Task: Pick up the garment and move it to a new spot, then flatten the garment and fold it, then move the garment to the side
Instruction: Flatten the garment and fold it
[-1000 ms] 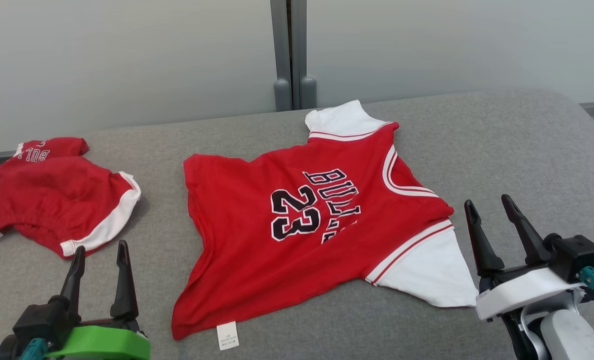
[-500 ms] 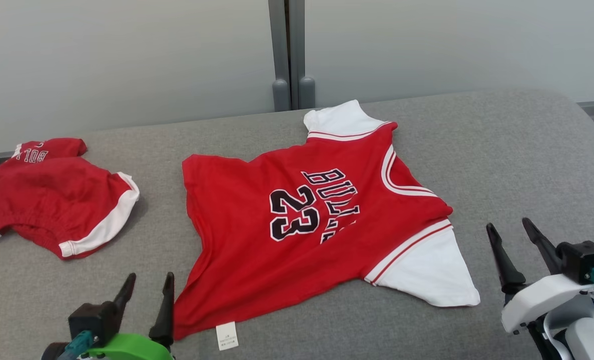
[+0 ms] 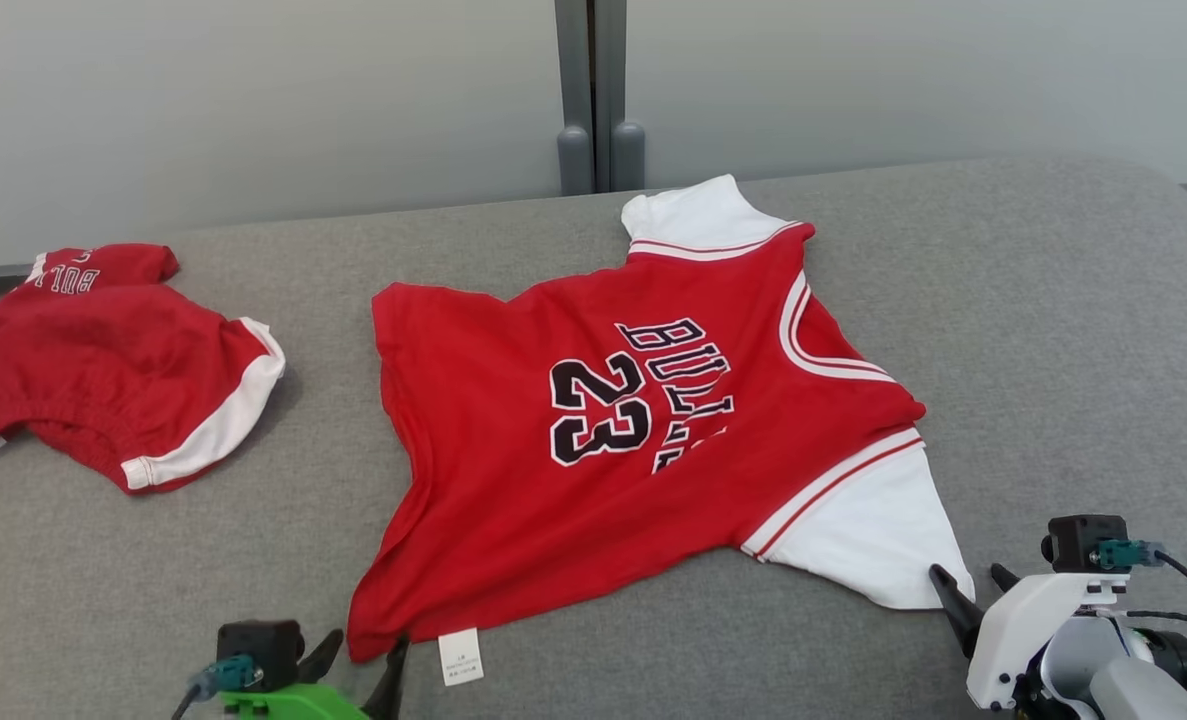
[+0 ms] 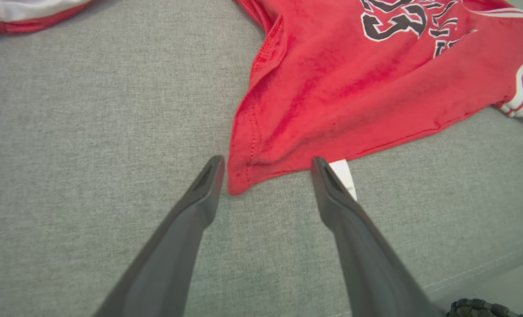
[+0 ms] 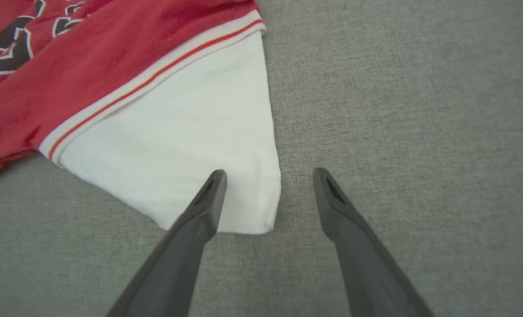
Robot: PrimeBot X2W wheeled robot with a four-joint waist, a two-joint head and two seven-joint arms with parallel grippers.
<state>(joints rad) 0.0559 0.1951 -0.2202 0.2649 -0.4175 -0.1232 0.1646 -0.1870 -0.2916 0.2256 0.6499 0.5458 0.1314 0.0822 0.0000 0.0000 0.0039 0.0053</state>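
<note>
Both my tools have dropped toward the jersey [image 3: 593, 450] lying mid-desk [image 3: 1053, 300]: left tool [image 3: 365, 648], fingers apart, straddles its hem corner [image 4: 243, 176], and right tool [image 3: 968, 580], fingers apart, straddles the sleeve tip [image 5: 252, 211], seemingly ready to pinch.
</note>
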